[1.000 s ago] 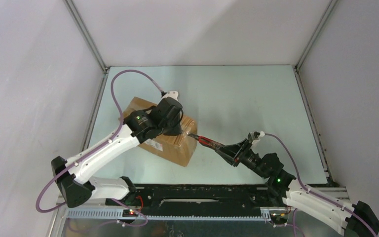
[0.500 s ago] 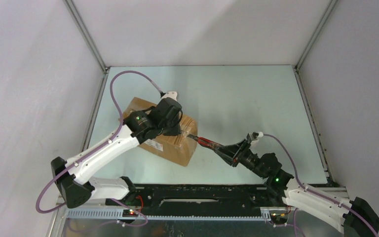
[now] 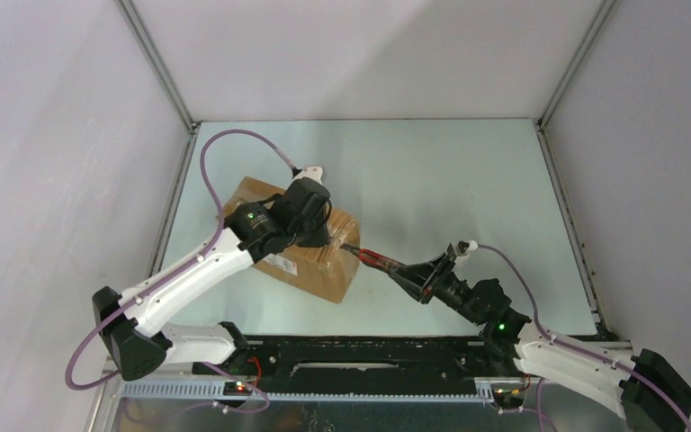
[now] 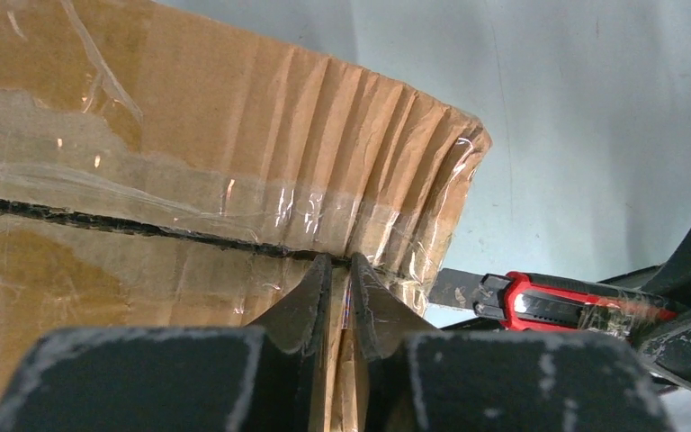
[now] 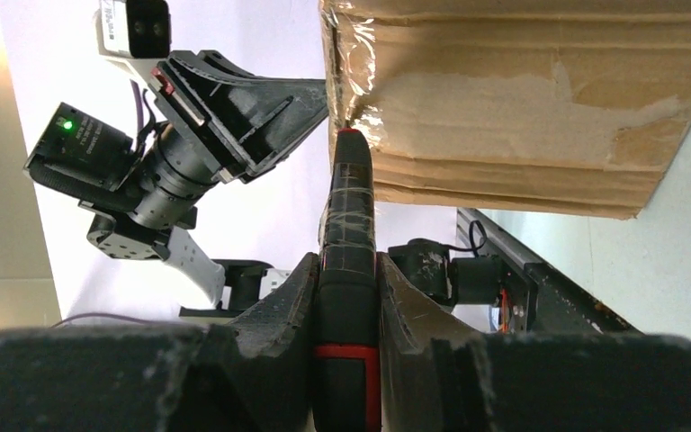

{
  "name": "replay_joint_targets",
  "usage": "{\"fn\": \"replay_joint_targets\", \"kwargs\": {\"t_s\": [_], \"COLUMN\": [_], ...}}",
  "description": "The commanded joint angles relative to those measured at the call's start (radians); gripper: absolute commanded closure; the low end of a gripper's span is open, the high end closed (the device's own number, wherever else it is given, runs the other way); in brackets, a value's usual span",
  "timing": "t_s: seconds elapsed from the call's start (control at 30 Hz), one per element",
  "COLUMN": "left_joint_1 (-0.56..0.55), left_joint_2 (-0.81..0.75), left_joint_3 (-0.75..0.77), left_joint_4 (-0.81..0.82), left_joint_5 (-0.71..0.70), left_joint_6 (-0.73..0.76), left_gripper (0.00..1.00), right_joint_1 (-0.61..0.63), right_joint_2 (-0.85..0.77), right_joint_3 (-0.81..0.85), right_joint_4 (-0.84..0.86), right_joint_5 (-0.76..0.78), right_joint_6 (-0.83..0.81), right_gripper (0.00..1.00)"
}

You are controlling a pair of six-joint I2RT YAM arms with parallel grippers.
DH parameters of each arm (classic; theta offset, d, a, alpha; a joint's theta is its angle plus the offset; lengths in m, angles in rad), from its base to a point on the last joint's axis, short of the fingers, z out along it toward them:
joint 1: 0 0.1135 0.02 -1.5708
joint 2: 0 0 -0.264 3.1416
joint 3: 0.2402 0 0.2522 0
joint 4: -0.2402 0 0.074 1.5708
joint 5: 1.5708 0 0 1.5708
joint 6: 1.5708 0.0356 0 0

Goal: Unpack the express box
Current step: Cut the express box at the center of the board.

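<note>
Grippers: right gripper [image 5: 346,265] clenched on the handle of a red-and-black utility knife [image 5: 348,193], blade [image 4: 454,288] extended, its tip at the taped end corner of the box and apparently touching it; left gripper [image 4: 337,263] with jaws drawn almost together, tips set on the box top at the flap seam, and whether they pinch tape or only press down cannot be told. Task item: express box [image 3: 322,267], brown corrugated carton, flaps closed, clear tape over the seam, white label [image 3: 279,263] on its near side, lying askew near the left edge of the table [image 3: 432,171], midway between near and far edges. Hazards, as judged: blade may skid off the crumpled corner tape instead of biting; a push along the seam may shove the carton if the left hold is light; a deep stroke may score the contents. Obstruction: left fingers [image 4: 301,301] sit on the seam line, in the knife's likely path. Surroundings: purple cable [image 3: 234,135] looping above the box, metal frame rails [image 3: 157,63] against white walls
</note>
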Motion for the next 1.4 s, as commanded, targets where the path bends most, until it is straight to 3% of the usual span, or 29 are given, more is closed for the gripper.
{"fn": "replay_joint_targets", "kwargs": {"t_s": [0.0,0.3,0.4,0.63,1.1,1.37], "left_joint_1": [-0.019,-0.028,-0.015,0.026,0.029,0.032], "left_joint_2": [0.049,0.049,0.035,0.006,0.010,0.010], "left_joint_3": [-0.037,-0.034,-0.056,-0.080,-0.089,-0.090], "left_joint_4": [0.011,0.023,0.023,0.021,0.023,0.023], "left_joint_5": [0.141,0.166,0.159,0.169,0.176,0.179], "left_joint_6": [-0.007,-0.018,-0.028,-0.034,-0.040,-0.039], "left_gripper": [0.86,0.86,0.87,0.87,0.88,0.88], "right_joint_1": [0.036,0.069,0.062,0.041,0.023,0.020], "right_joint_2": [0.059,0.167,0.083,-0.253,-0.221,-0.282], "right_joint_3": [0.028,0.040,0.015,0.030,0.028,0.023], "right_joint_4": [0.105,0.156,0.114,-0.253,-0.241,-0.295], "right_joint_5": [0.010,0.016,0.035,0.124,0.094,0.112], "right_joint_6": [-0.014,-0.026,-0.012,-0.055,-0.050,-0.046], "right_gripper": [1.00,1.00,1.00,1.00,1.00,1.00]}}
